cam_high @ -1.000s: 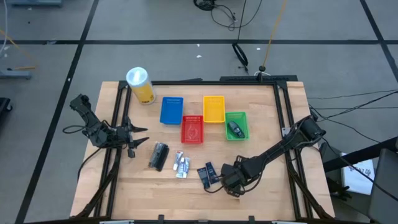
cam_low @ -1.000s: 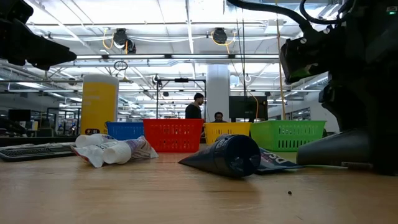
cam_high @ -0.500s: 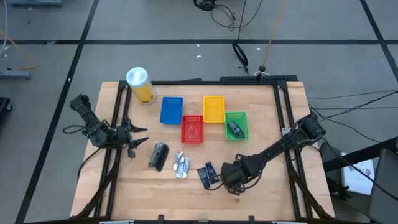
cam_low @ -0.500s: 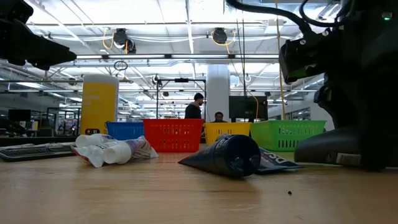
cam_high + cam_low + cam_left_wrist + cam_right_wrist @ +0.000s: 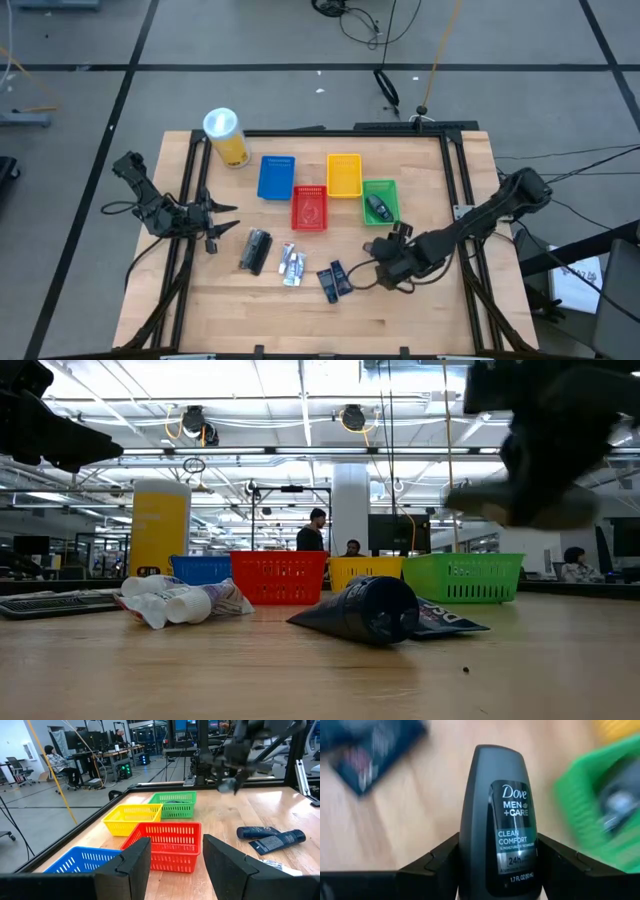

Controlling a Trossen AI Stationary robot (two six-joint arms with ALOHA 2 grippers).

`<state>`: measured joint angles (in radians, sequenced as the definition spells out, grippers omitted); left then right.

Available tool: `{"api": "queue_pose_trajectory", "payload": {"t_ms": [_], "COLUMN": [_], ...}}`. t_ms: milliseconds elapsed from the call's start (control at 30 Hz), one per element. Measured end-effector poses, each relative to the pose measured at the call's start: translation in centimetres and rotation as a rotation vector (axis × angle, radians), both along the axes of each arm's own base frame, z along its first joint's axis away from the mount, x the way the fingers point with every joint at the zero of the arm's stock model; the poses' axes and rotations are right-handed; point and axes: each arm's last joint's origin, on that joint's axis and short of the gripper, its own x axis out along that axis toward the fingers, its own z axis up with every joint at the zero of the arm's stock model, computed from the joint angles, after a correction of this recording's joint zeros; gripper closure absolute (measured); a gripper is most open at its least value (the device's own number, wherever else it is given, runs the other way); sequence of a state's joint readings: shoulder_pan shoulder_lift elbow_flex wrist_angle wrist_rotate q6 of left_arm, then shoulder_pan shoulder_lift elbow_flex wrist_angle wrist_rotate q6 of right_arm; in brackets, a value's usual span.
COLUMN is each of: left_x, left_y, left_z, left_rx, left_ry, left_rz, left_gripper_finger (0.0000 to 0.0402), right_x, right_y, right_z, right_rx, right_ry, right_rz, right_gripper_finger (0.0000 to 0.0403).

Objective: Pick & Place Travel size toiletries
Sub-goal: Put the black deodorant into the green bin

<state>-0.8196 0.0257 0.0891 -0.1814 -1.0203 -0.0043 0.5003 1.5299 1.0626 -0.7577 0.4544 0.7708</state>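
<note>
My right gripper (image 5: 388,250) is above the table's near right part, just near of the green basket (image 5: 381,200). It is shut on a dark grey Dove deodorant stick (image 5: 497,820), one of the travel size toiletries, which shows as a grey blur (image 5: 510,505) in the low view. A dark grey piece (image 5: 256,250), silvery-white tubes (image 5: 291,265) and dark blue packets (image 5: 335,278) lie flat on the wood. Another dark item (image 5: 376,208) lies in the green basket. My left gripper (image 5: 215,215) waits open at the left edge. My right gripper pinches the deodorant stick between its two fingers (image 5: 435,865), one on each side of the body's lower, labelled part (image 5: 467,855). The fingers slant down from the near right and lie along the stick. Its rounded end (image 5: 495,755) points away from the wrist. It hangs clear of the table.
Blue (image 5: 276,177), red (image 5: 309,207) and yellow (image 5: 343,175) baskets stand beside the green one at the table's middle far part. A tall yellow canister (image 5: 225,135) stands at the far left corner. Black frame rails (image 5: 455,180) run along the table's edges.
My right gripper has risen from the near right of the table and gone toward the far edge and the green basket, tipping as it went. The deodorant stick, which lay on the wood under it, now hangs lifted clear.
</note>
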Motion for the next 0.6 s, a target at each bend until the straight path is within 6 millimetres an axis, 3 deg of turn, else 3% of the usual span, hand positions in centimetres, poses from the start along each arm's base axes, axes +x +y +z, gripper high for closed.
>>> {"api": "queue_pose_trajectory", "payload": {"t_ms": [100,400,600], "left_x": [0.0,0.0,0.0], "left_y": [0.0,0.0,0.0], "left_z": [0.0,0.0,0.0], "left_rx": [-0.001,0.0,0.0], "left_ry": [-0.001,0.0,0.0], "left_rz": [0.0,0.0,0.0], "left_gripper_finger": [0.0222,0.0222,0.0222], "right_x": [-0.9,-4.1,-5.4], "right_y": [-0.7,-3.8,-6.7], "right_z": [0.5,-0.8,-0.5], "right_rx": [-0.015,0.069,-0.041], "right_ry": [-0.083,-0.427,-0.641], "right_rz": [-0.009,0.023,-0.051], "right_gripper_finger": [0.0196,0.0196,0.0196]}}
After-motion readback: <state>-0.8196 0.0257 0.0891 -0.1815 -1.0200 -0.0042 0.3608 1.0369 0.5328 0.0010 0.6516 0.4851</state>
